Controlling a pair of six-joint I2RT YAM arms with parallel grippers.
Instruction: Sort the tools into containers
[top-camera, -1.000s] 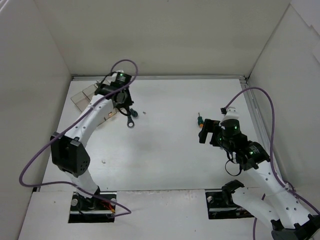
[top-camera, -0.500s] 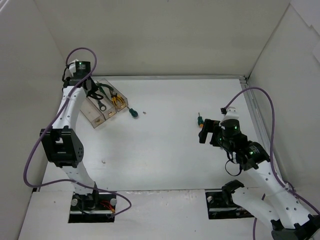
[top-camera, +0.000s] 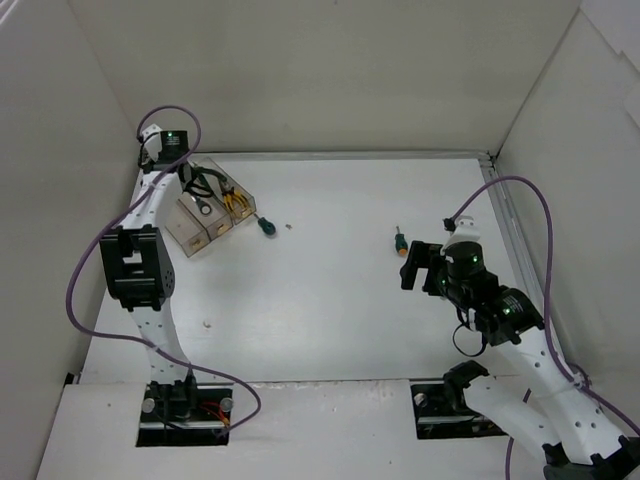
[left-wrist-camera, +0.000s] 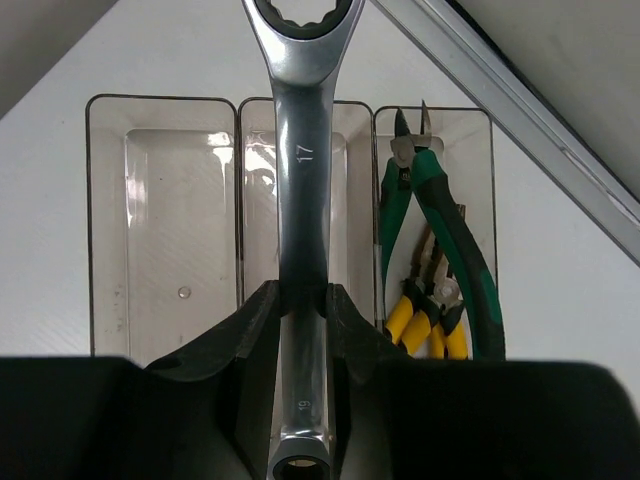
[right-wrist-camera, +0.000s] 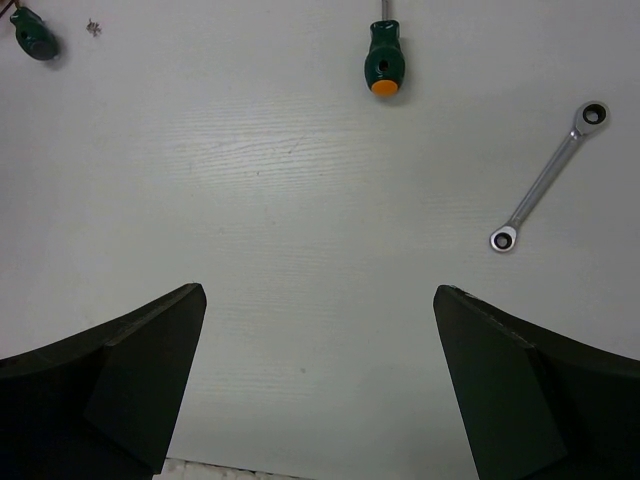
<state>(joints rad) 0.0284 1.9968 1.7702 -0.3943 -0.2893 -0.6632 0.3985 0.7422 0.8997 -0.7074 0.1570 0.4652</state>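
I'm at the drop-off step. My left jaws are clamped on the shank of a silver wrench. They hold it lengthwise over the middle bin of the containers, at the far left corner of the table. Green-handled pliers and yellow-handled pliers already lie in the neighbouring bin. Next, I judge, comes a short descent with the wrench kept parallel to the bin walls, then a release. My right jaws hang wide open and empty near the right edge. An orange-capped screwdriver and a small wrench lie unsorted ahead of them.
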